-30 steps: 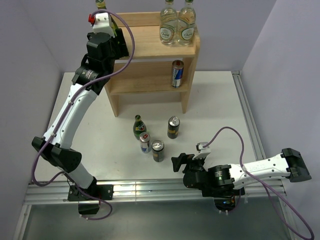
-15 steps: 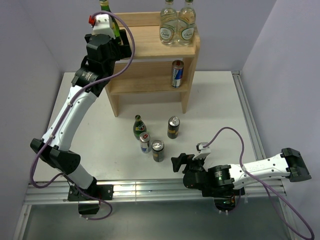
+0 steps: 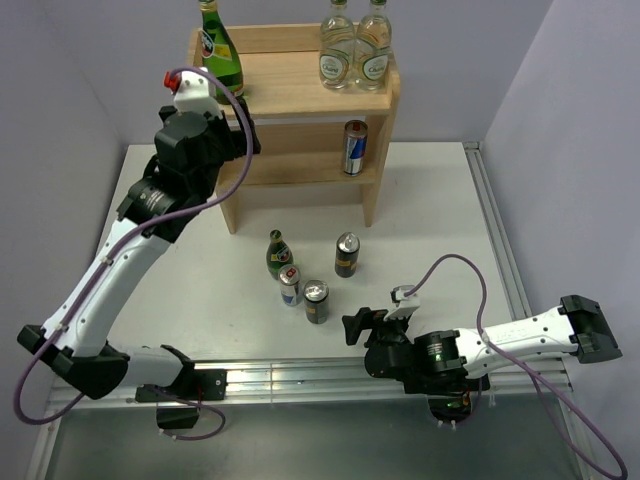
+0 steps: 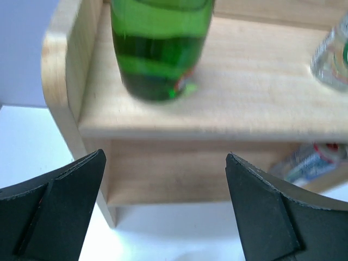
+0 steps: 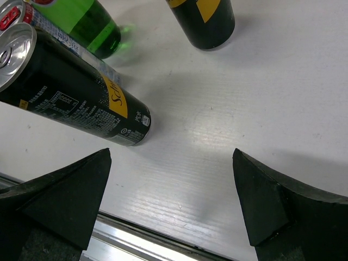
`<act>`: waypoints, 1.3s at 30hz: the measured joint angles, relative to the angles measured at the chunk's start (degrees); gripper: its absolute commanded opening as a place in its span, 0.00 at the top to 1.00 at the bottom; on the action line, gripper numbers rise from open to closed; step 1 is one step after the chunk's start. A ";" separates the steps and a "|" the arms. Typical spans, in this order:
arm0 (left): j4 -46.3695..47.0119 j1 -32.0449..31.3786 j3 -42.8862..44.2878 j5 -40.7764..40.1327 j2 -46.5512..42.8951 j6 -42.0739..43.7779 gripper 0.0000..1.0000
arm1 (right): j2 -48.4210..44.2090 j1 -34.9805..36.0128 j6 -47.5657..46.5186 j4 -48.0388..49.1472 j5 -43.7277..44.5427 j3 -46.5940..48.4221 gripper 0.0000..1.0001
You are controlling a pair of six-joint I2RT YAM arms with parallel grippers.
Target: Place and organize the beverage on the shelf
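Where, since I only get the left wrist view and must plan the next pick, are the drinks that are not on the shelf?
Observer: Four stand on the table in front of the shelf: a green bottle, a blue-and-silver can, a near dark can and a far dark can.
Operator: Is the right gripper close to them?
Observer: Yes. The right gripper lies low and open beside the near dark can, apart from it.
Operator: What else is on the top board?
Observer: Two clear bottles, side by side at its right end.
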 measured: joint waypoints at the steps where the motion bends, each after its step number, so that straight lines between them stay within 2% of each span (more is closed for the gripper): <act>1: 0.22 -0.66 -1.36 -0.20 -1.01 -0.20 0.01 | 0.07 0.00 0.02 0.00 0.00 0.00 0.00; 9: -0.61 -11.45 -15.10 -3.69 -10.32 -2.99 0.01 | 0.52 0.02 0.00 0.04 0.00 0.00 0.00; 15: -0.04 -18.73 -30.53 -6.49 -18.53 -8.76 0.01 | 1.25 0.02 -0.02 0.28 0.00 0.00 0.00; 20: 1.81 -19.85 -42.38 -7.50 -20.17 -14.10 0.01 | 2.12 0.02 0.00 1.29 -0.07 0.00 0.00; 25: 4.92 -20.55 -50.60 -7.78 -18.47 -19.39 0.02 | 3.15 0.04 0.24 2.16 -0.57 0.00 0.00; 31: 6.69 -26.88 -56.48 -10.58 -19.50 -25.73 0.02 | 3.52 0.20 0.83 2.54 -1.42 -0.33 0.00; 39: 4.90 -38.51 -57.02 -16.81 -19.89 -33.59 0.01 | 5.73 0.39 1.49 3.04 -1.75 -0.85 0.00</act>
